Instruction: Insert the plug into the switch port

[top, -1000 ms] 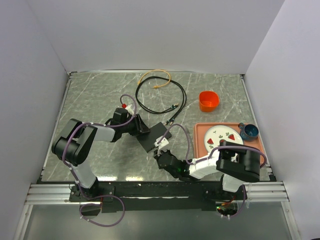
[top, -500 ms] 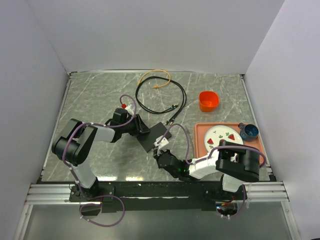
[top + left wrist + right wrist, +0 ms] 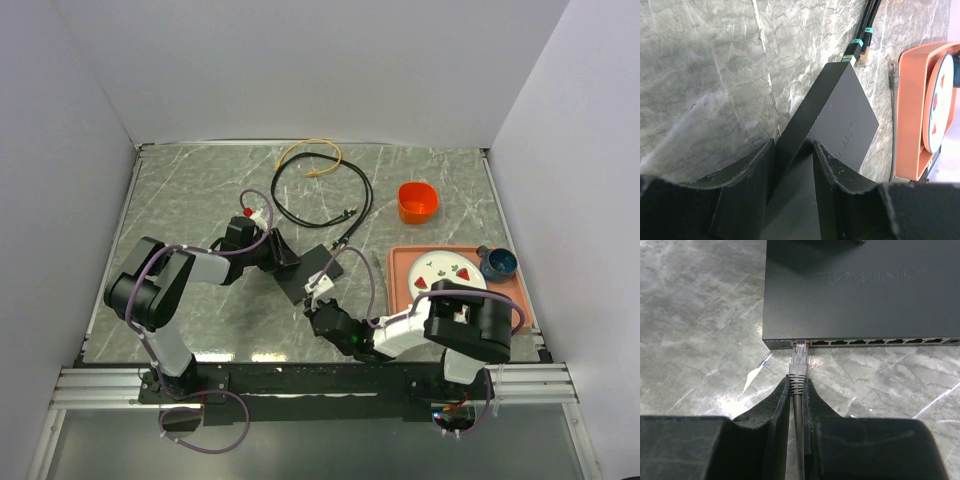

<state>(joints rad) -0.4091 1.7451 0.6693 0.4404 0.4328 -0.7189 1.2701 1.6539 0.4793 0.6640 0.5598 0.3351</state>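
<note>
The switch is a flat matte-black box in the table's middle. In the right wrist view the switch shows a row of sockets along its near edge. My left gripper is part open at the switch's left end; in the left wrist view its fingers straddle the switch's edge. My right gripper is shut on the grey cable just behind the clear plug. The plug's tip is at the mouth of the leftmost socket. The right gripper also shows in the top view.
A black cable loop and an orange cable lie behind the switch. An orange cup stands at the back right. An orange tray at the right holds a plate and a blue cup. Loose plugs lie past the switch's far corner.
My right gripper has moved a little left and forward toward the switch's socket edge with the plug. The left arm and switch have not visibly moved.
</note>
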